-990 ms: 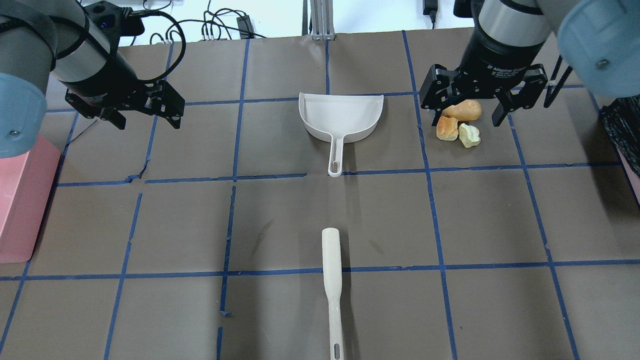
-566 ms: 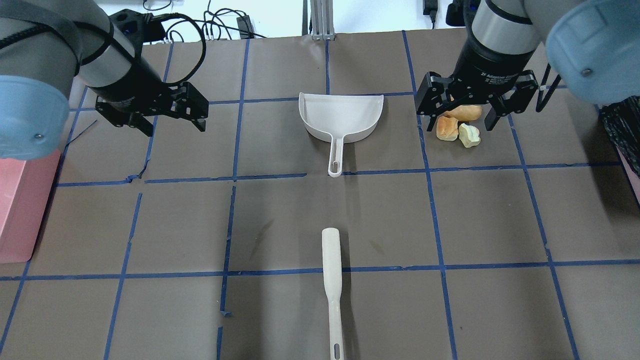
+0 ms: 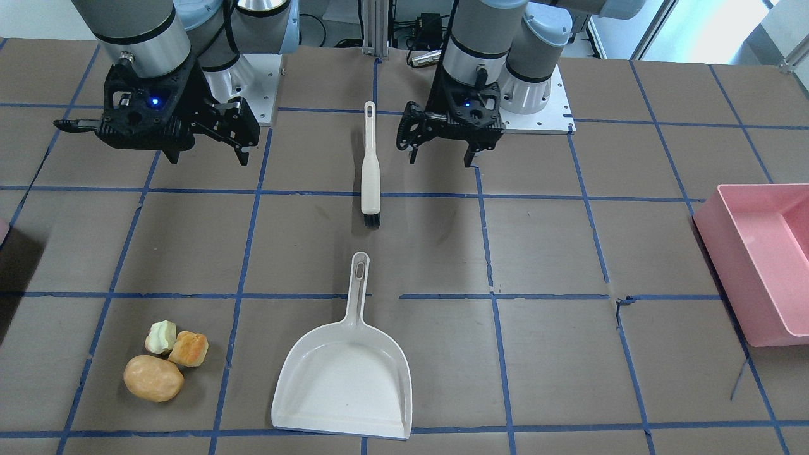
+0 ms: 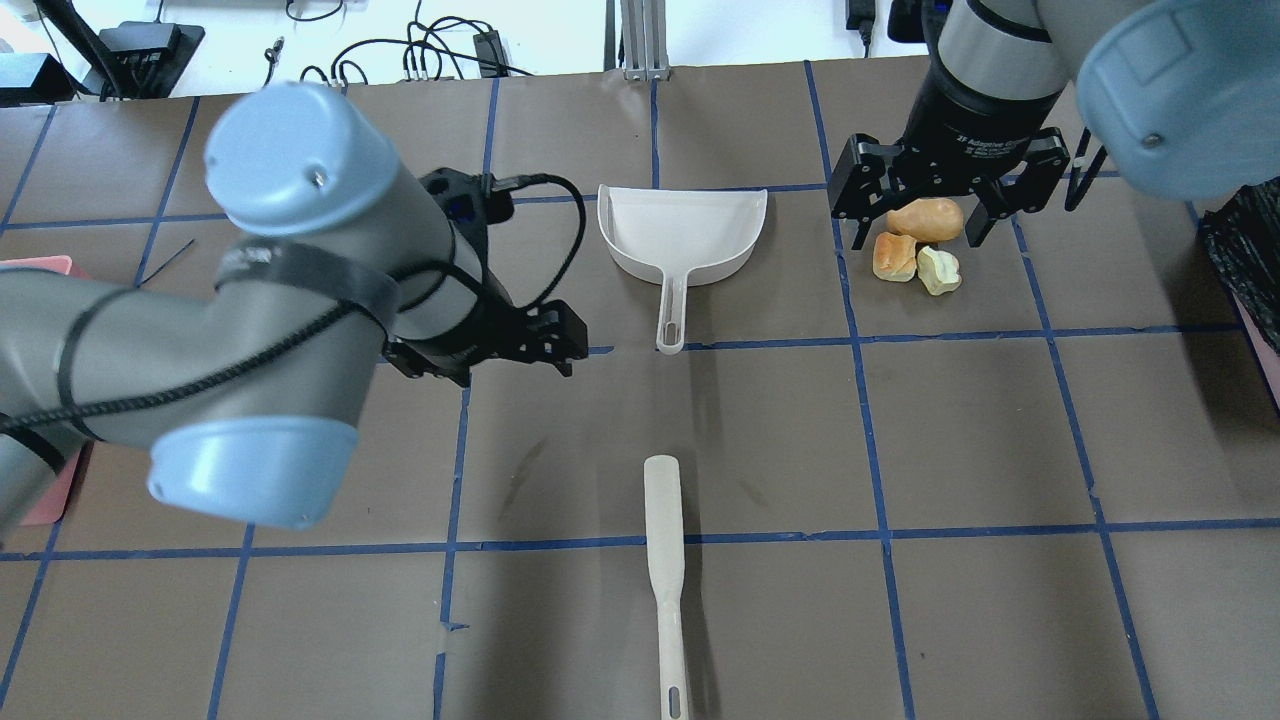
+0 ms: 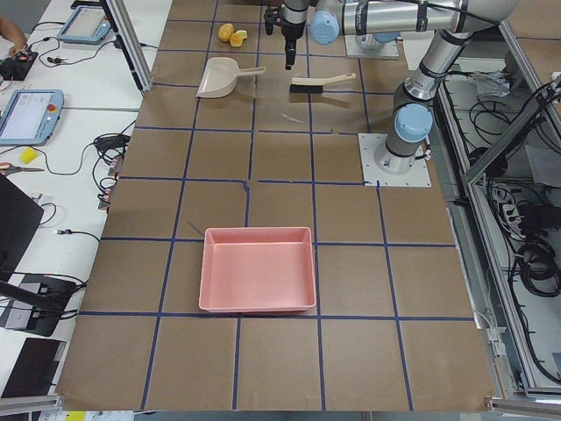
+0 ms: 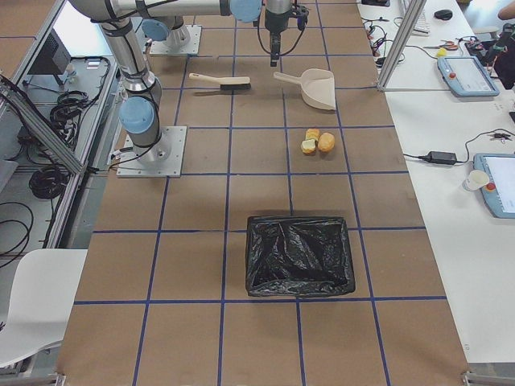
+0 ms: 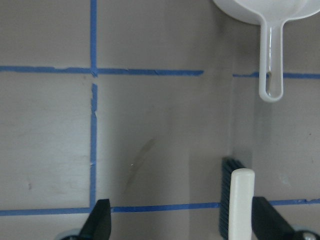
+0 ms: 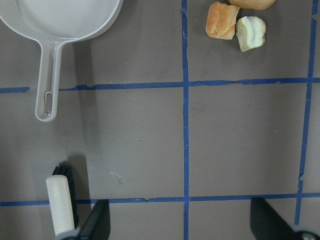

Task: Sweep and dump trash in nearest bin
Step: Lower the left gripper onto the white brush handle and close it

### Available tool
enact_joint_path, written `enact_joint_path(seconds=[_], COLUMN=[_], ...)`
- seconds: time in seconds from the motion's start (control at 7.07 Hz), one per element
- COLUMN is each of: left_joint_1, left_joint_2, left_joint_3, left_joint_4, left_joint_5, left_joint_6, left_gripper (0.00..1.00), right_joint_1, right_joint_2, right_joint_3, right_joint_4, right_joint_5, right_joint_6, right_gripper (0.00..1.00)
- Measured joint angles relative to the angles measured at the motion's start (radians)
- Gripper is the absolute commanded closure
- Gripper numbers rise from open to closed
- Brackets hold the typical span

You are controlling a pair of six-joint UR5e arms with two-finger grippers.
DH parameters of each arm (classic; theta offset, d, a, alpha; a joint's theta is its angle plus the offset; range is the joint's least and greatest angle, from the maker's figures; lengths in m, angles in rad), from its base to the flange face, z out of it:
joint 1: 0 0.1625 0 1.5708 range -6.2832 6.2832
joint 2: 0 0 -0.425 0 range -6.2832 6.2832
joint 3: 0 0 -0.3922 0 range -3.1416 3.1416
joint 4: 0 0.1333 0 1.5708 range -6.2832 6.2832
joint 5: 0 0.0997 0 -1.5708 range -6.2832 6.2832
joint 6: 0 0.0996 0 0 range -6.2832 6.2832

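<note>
A brown table (image 3: 632,379) gridded with blue tape, seen from several cameras. The trash (image 4: 925,220) lies in 1 tight cluster on the robot's right, toward the far side of the table and well apart from the dustpan (image 3: 344,385). It is 3 lumps in all: 1 tan potato (image 3: 153,378), 1 orange-brown bread chunk (image 3: 188,349) and 1 pale green core (image 3: 161,337).

There is 1 white dustpan, empty. 1 white brush (image 3: 371,164) lies roughly in line with its handle, nearer the robot.

There are 2 containers. 1 bin (image 6: 299,288), lined with a black bag, stands at the table's right end, nearest the trash. 1 pink tub (image 5: 259,303) stands far off at the left end.

Neither of the 2 arms carries anything. The left gripper (image 7: 182,222) hangs with fingers spread wide high over the table, to the left of the brush. The right gripper (image 8: 182,222) hangs just as wide open, on the trash's side.

Risks, as I judge them:
- In the left wrist view the brush sits off-centre, close to 1 finger, so closing may nudge or tilt it.
- The rounded lumps may roll past the dustpan when swept.
- Dumping into the tub would pick the farther container.
</note>
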Motion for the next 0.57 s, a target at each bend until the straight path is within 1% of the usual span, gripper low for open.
enact_joint_path(seconds=[0.28,0.57], left_joint_1=[-0.139,-0.262], left_joint_2=[-0.001,-0.014], left_joint_3=[-0.133,-0.208], left_joint_4=[0.225,0.333], left_joint_5=[0.024,0.094], left_joint_6=[-0.146,-0.277], left_gripper=[0.00,0.01], right_joint_1=[0.000,0.001], right_joint_2=[0.000,-0.001], right_joint_3=[-0.002,-0.002], right_joint_4=[0.000,0.000], right_joint_5=[0.007,0.008], right_joint_6=[-0.001,-0.001], right_gripper=[0.00,0.00])
